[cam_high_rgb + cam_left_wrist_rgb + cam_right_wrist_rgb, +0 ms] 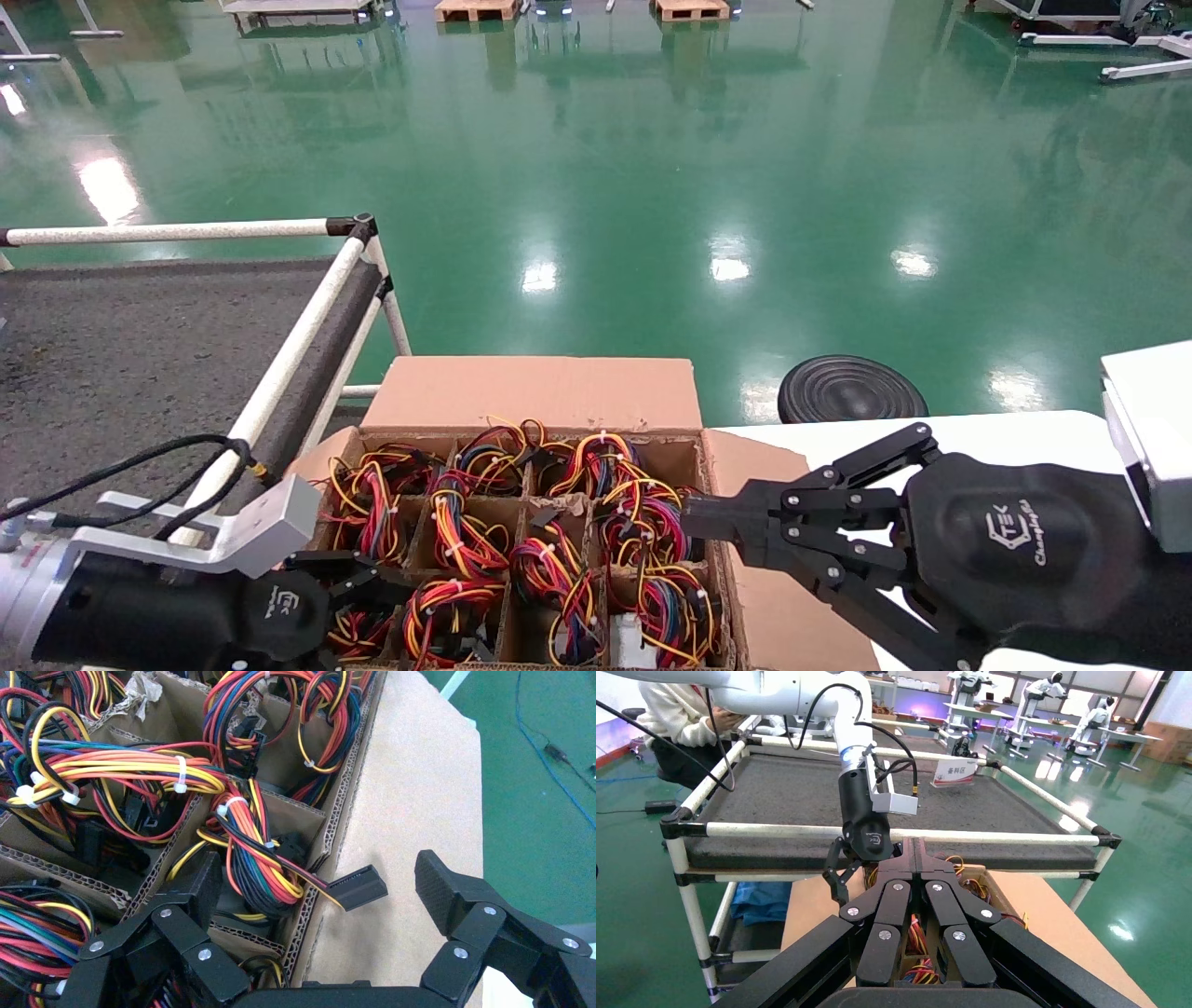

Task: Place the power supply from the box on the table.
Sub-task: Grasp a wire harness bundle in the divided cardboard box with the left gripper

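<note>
Hovering over the box's (540, 391) near-left cells, the left gripper (358, 582) has its fingers spread wide, one finger inside a cell beside a wire bundle (256, 857), the other outside the box wall, gripping nothing. Right gripper (694, 527) sits at the box's right edge, fingers pressed together and empty. Power supplies (633, 643) stay in the cells under wires; table (140, 345) lies left.
</note>
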`<state>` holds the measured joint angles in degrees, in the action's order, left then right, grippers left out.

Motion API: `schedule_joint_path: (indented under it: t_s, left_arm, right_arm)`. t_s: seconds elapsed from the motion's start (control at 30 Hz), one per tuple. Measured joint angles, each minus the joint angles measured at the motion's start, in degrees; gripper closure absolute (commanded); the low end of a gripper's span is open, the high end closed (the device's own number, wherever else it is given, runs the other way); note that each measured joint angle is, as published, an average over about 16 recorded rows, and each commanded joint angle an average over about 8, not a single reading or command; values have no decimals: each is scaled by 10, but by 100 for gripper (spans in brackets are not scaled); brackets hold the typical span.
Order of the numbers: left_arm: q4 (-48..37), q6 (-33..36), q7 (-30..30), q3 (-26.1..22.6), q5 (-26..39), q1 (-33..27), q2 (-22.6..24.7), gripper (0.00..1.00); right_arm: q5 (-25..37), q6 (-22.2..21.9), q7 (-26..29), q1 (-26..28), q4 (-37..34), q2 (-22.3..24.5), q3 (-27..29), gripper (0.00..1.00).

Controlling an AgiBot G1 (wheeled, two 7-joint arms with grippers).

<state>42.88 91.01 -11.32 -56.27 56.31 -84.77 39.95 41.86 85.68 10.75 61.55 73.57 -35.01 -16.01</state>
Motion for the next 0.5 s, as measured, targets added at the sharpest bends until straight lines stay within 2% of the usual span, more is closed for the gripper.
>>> schedule_joint_path:
  t_s: [0.5]
  left_arm:
    - [-20, 4, 28, 7, -17, 10, -1, 100]
  right_arm:
    - [0, 0, 0, 0, 0, 0, 0, 100]
